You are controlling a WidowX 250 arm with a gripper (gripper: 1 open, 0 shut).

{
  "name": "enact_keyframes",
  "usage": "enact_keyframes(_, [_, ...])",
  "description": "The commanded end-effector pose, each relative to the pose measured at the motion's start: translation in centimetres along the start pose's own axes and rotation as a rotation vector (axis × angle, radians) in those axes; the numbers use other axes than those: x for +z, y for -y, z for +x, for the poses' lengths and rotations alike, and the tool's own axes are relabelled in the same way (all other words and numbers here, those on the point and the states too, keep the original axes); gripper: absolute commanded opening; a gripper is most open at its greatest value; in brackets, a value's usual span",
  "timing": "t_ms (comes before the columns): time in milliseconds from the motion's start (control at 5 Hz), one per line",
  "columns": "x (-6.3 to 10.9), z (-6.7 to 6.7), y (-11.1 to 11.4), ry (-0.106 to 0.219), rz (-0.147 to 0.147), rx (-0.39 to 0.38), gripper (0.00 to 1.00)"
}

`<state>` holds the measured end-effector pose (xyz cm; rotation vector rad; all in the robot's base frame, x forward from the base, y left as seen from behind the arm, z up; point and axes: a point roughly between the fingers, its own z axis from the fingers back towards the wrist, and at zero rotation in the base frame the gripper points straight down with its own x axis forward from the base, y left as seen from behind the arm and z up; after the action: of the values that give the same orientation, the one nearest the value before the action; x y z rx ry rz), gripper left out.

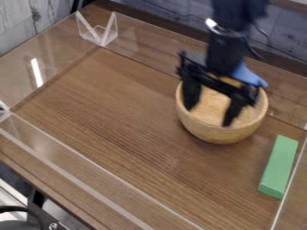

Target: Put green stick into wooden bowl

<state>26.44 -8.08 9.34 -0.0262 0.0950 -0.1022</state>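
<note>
We see one green stick (278, 167) lying on the bench (114, 121) near its right edge, just beside the one wooden bowl (216, 129). One robot gripper (214, 115), fingers spread, hangs over the bowl, blurred, hiding much of its inside; a blue thing (249, 74) behind is partly covered.

A brown wood-grain tabletop (132, 135) fills most of the view, lit softly and fairly evenly, with a pale line (72, 172) running along its left side; past the left edge lies a dark area (too murky to make out), with black cables (24, 212) in the lower corner, while a clear, angular object (100, 24) stands near the table's far edge
</note>
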Motion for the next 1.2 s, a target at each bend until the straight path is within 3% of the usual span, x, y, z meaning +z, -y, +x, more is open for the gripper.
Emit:
enact_keyframes(0, [0.8, 0.1, 2.6, 0.079, -0.014, -0.007, 1.0])
enact_keyframes(400, [-0.9, 0.5, 6.9, 0.114, -0.023, -0.017, 1.0])
enact_keyframes(1000, [-3.7, 1.6, 7.3, 0.165, -0.015, -0.014, 1.0])
